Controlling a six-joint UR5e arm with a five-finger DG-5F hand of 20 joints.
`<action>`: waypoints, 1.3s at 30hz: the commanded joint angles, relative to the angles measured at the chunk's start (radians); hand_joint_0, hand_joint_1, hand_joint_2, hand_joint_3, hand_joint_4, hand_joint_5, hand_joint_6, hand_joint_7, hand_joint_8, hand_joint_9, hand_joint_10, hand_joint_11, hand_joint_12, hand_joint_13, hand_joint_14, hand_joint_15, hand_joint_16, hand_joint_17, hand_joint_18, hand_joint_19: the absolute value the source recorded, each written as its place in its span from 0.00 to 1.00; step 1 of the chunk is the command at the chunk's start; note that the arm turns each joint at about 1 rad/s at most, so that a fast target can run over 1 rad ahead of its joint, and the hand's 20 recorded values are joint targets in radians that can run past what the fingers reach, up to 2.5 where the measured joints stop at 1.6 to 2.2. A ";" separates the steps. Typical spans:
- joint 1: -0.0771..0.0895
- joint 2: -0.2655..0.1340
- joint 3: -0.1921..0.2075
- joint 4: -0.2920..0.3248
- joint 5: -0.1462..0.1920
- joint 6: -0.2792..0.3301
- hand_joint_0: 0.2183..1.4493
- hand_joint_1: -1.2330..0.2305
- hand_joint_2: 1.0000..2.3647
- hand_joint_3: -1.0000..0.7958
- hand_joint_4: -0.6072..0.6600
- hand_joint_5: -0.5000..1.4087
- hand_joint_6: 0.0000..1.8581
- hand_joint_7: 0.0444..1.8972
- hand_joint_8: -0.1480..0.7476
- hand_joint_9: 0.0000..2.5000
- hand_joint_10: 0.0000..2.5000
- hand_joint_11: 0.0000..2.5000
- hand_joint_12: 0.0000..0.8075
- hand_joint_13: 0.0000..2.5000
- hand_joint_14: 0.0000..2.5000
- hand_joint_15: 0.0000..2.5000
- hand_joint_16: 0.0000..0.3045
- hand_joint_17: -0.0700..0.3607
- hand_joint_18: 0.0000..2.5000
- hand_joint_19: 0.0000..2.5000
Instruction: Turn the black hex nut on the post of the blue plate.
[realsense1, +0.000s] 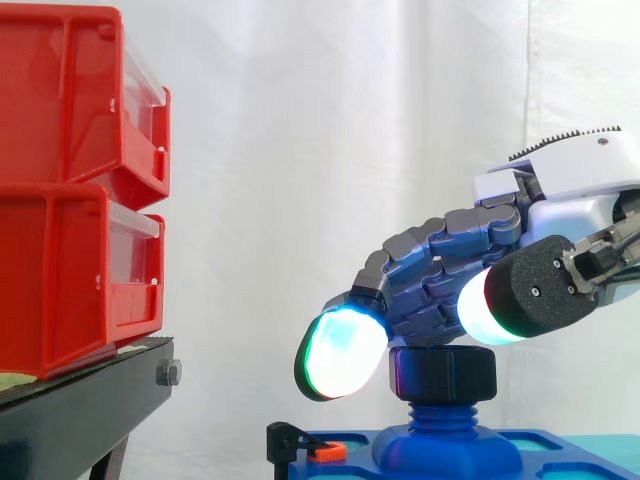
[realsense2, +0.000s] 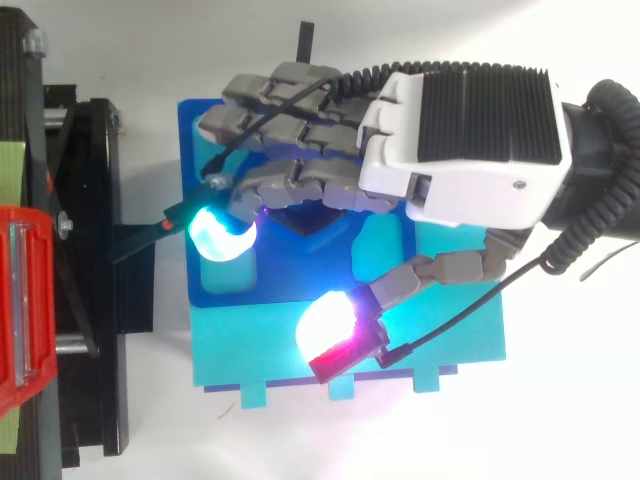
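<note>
The black hex nut (realsense1: 443, 373) sits on a threaded blue post (realsense1: 440, 415) that rises from the blue plate (realsense1: 560, 455). My hand (realsense1: 470, 240) comes in from the right and hangs just over the nut, its fingers gently bent and spread. One glowing fingertip (realsense1: 340, 355) hangs to the left of the nut and another (realsense1: 490, 310) is above its right edge; neither wraps it. In the top view my hand (realsense2: 470, 130) covers the post, and the fingers (realsense2: 290, 185) hide part of the nut. The plate (realsense2: 440, 340) shows around them.
Two red bins (realsense1: 70, 190) are stacked on a black stand (realsense1: 80, 400) at the left, also seen from above as the bins (realsense2: 25, 300). A small black and orange clip (realsense1: 327, 452) sits at the plate's left edge. A white curtain hangs behind.
</note>
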 joint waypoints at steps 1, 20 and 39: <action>-0.008 -0.001 0.002 -0.002 -0.007 -0.007 0.14 0.46 0.00 0.28 0.58 0.12 0.27 0.37 0.36 0.00 0.00 0.00 0.42 0.02 0.00 0.00 0.16 0.42 0.00 0.00; -0.034 -0.001 0.002 -0.006 -0.058 -0.044 0.13 0.51 0.00 0.28 0.64 0.13 0.27 0.43 0.38 0.00 0.00 0.00 0.44 0.03 0.00 0.00 0.16 0.42 0.00 0.00; -0.052 -0.001 0.016 -0.012 -0.076 -0.073 0.13 0.51 0.00 0.28 0.65 0.14 0.27 0.43 0.39 0.00 0.00 0.00 0.44 0.05 0.00 0.00 0.17 0.43 0.00 0.00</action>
